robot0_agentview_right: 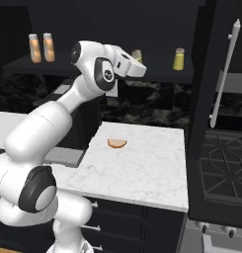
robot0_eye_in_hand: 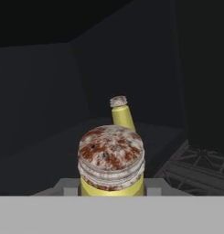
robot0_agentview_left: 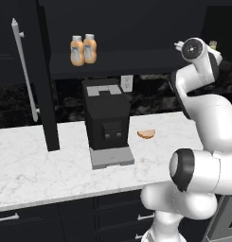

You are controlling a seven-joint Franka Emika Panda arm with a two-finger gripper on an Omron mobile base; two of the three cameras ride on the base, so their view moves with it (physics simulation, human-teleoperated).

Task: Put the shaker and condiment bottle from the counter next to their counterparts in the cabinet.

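Black cabinetry and a dark backsplash surround you on all sides. Nearest you, the counter runs as a white marble slab over black drawers. On it stands a black coffee machine, and just to its right lies a small tan piece of bread, apart from the machine.

Above the counter, your arm reaches up to shelf height. The gripper is closed on the shaker: in the hand view you see its mottled cap close up, the yellow-green body pinched between the two grey finger pads. In the right base view the shaker's cap shows just past the hand, at the level of the shelf.

Farther on, inside the cabinet, a second yellow-green shaker stands upright on the dark shelf, near the held one but apart from it. At the far left end of the same shelf, two orange bottles with pale caps stand side by side, touching or nearly so; you cannot tell which is the condiment bottle. The cabinet door stands open, its long silver bar handle facing you.
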